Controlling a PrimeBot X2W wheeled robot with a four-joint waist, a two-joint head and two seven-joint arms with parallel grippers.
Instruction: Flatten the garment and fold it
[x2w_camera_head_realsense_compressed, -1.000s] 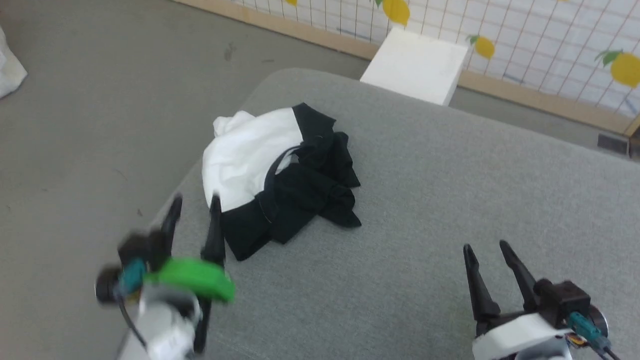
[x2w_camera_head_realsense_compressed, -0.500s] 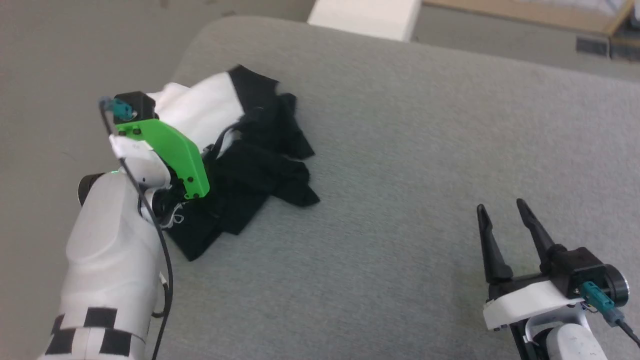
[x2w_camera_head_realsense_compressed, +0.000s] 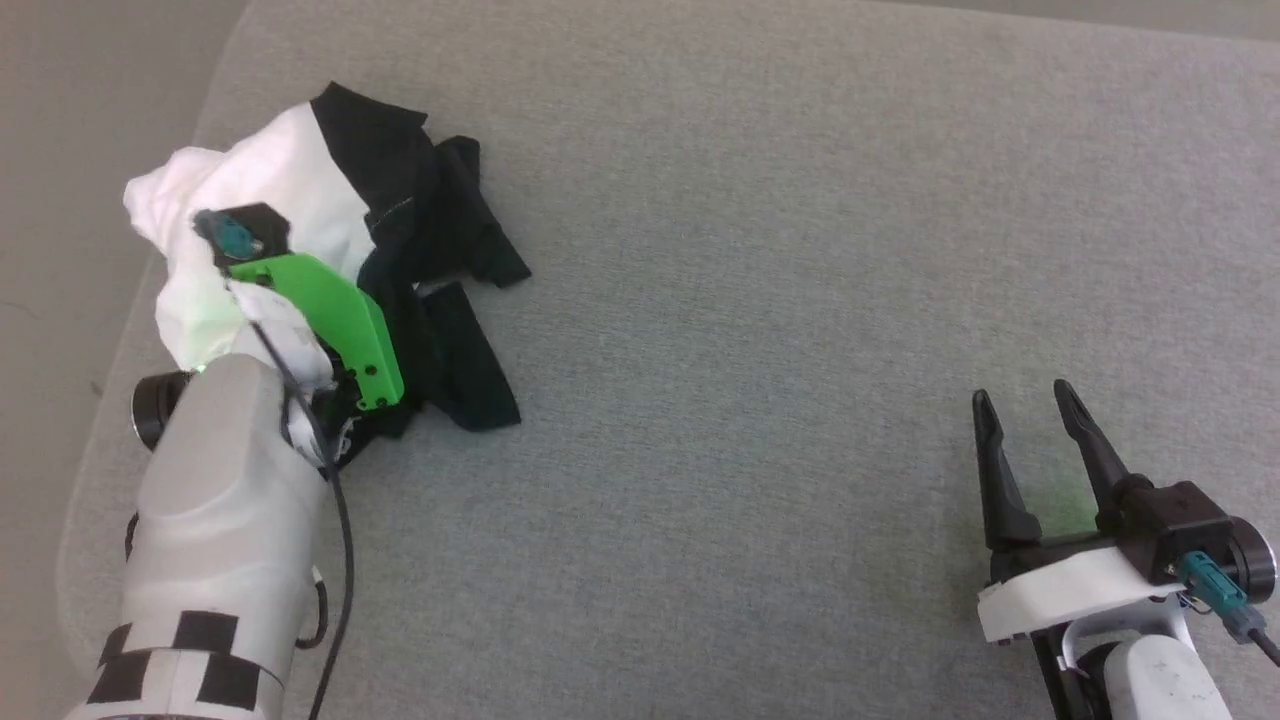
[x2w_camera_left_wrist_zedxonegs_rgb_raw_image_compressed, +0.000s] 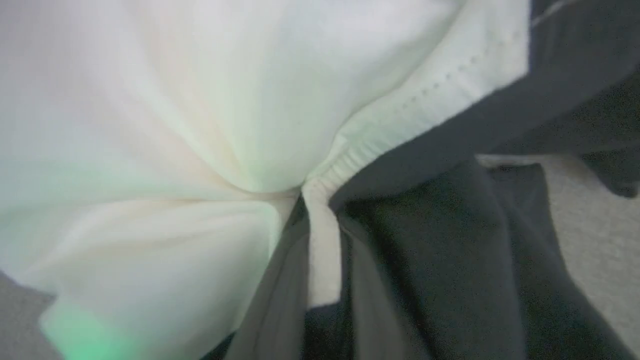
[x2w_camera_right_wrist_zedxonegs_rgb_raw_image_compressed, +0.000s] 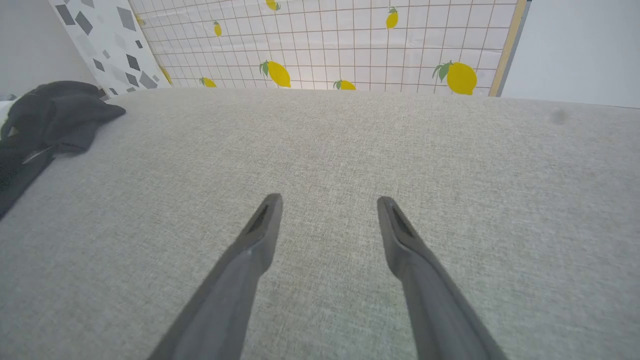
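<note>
I see a white-and-black garment on a grey surface, and a white grid wall printed with yellow lemons.

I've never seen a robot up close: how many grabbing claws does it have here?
2. The left gripper pinches the crumpled black-and-white shirt near the left edge of the grey cushion. The right gripper is open at lower right, well apart from the shirt.

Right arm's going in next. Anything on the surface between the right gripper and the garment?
Nothing visible. Only the bare grey surface lies between the open right gripper and the garment, which sits bunched near the surface's left edge.
</note>
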